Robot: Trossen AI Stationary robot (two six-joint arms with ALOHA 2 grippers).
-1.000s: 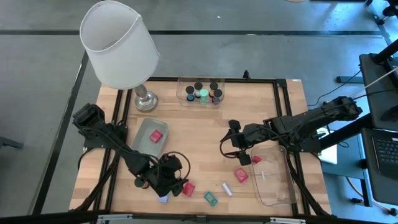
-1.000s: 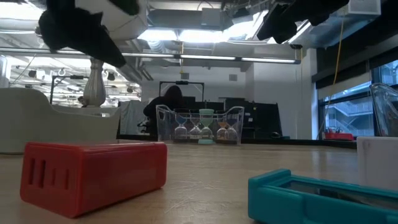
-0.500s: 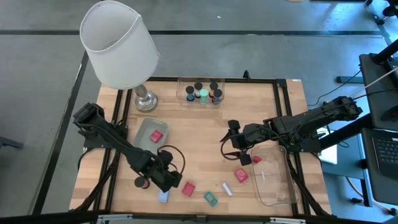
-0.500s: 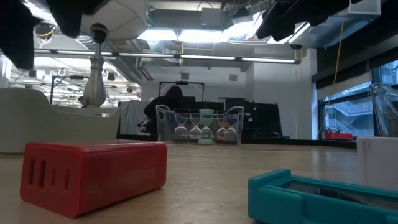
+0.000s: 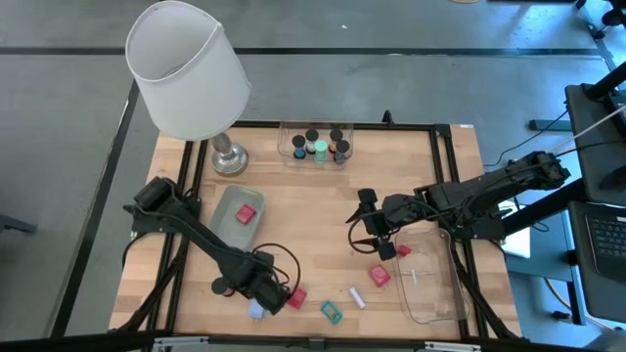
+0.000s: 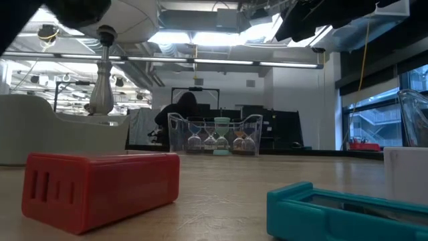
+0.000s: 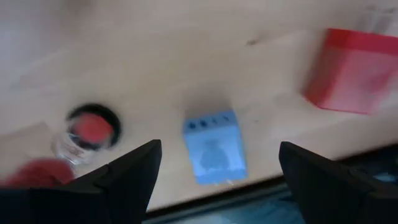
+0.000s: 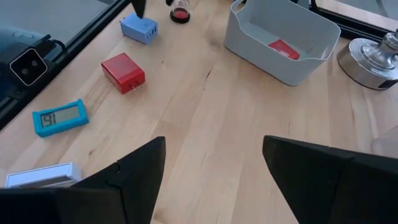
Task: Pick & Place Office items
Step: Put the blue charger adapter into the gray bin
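— From above?
— Wooden table [image 5: 313, 210] under a white-shaded lamp with a metal base [image 5: 191, 73]. Left gripper [image 5: 266, 295] low at the near edge, beside a red rectangular block [image 5: 296, 296] and a pale-blue boxy block [image 5: 257, 310]. Right gripper [image 5: 370, 223] over mid-table. Hourglasses in a clear plastic tray [image 5: 290, 130] at the far edge; a pink block [image 5: 245, 211] in a grey bin [image 5: 223, 217]. Teal digital timer [image 5: 332, 312] and small white stick [image 5: 356, 296] nearby.

— Table level?
— Red block close up, teal timer at right. No readable writing.

— Left wrist?
— Fingers [image 7: 127, 177] spread wide, gripping nothing; pale-blue block between them, a black-capped hourglass with red sand aside.

— Right wrist?
— Fingers [image 8: 140, 171] apart, empty. Digits on the teal timer's small display, large enough to read.
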